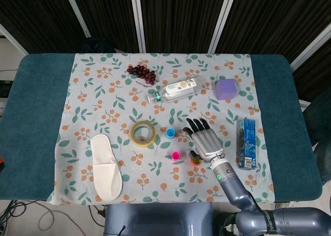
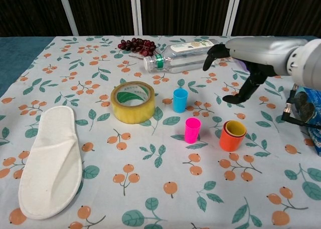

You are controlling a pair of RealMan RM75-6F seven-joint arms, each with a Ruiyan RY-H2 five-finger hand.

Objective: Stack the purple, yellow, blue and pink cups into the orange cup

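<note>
The orange cup (image 2: 230,138) stands on the cloth with the yellow cup (image 2: 234,128) nested inside it. In the head view my right hand (image 1: 205,142) overlaps the edge of the orange cup (image 1: 195,161). The blue cup (image 2: 180,100) (image 1: 170,133) and pink cup (image 2: 192,130) (image 1: 176,155) stand upright and apart, left of the stack. My right hand (image 2: 251,55) hovers above the table, fingers spread and holding nothing, reaching over the area right of the blue cup. No purple cup can be made out. The left hand is out of both views.
A tape roll (image 2: 133,102) lies left of the blue cup and a white slipper (image 2: 50,161) at the near left. A bottle (image 2: 183,54), grapes (image 2: 136,44) and a purple cube (image 1: 226,89) lie at the far side. A blue box (image 1: 246,143) sits on the right.
</note>
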